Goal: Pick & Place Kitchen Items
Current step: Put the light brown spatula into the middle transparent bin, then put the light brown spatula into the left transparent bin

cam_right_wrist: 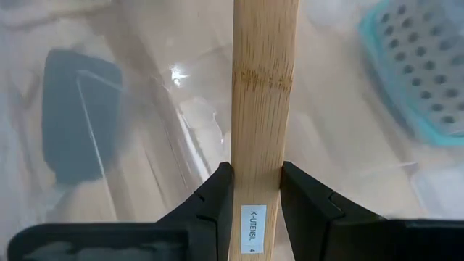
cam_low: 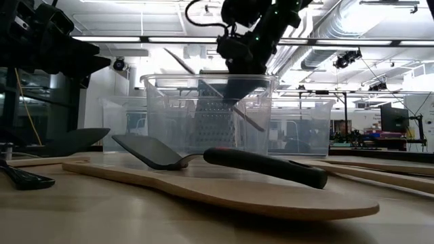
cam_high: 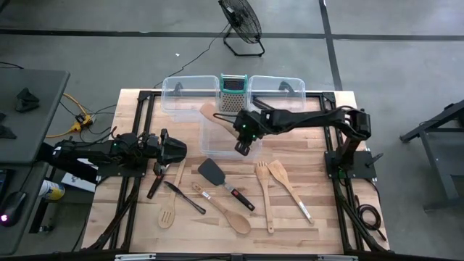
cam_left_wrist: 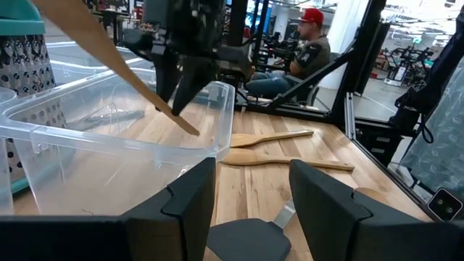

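Where right pincer [cam_right_wrist: 252,192] clamps wooden spoon [cam_right_wrist: 264,87], sticker reads "K-UTENSIL", left pincer [cam_left_wrist: 250,192] parted.

The high view looks straight down on the whole tabletop [cam_high: 319,217]; the low view looks level across it. Both wrist views sit close, sharing the clear bin [cam_left_wrist: 109,156].

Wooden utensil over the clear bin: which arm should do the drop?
Right. The right gripper is shut on the wooden utensil, hanging over the front clear bin. The left gripper waits open beside that bin, holding nothing.
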Motion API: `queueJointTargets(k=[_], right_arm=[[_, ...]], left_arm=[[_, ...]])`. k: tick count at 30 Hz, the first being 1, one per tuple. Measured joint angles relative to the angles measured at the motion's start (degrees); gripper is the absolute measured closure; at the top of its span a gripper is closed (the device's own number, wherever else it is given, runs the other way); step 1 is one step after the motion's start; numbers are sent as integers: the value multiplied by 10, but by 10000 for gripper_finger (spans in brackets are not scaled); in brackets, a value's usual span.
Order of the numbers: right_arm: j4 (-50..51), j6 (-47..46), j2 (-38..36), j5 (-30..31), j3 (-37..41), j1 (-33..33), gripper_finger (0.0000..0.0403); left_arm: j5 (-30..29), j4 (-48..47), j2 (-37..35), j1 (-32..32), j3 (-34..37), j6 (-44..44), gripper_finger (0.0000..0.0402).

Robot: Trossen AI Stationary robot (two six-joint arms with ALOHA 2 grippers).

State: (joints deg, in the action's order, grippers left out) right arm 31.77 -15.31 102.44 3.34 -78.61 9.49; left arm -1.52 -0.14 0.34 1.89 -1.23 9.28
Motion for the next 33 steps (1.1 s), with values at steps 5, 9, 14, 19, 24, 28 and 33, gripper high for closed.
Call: queueJointTargets(k=[5,9,14,19,24,28,33], right_arm=[[-18,3,16,-7,0,0,314],[-28,15,24,-8,0,3,314],[-34,22,36,-11,0,7,314],[-37,20,42,-42,0,11,314],[-38,16,44,-52,0,11,299],[-38,16,44,-50,0,11,268],[-38,16,44,-51,0,14,234]], left_arm=[[0,0,0,0,0,0,226],[0,0,0,0,0,0,226],[0,0,0,0,0,0,226],[0,0,0,0,0,0,226],[0,0,0,0,0,0,226],[0,0,0,0,0,0,226],[0,0,0,0,0,0,226]])
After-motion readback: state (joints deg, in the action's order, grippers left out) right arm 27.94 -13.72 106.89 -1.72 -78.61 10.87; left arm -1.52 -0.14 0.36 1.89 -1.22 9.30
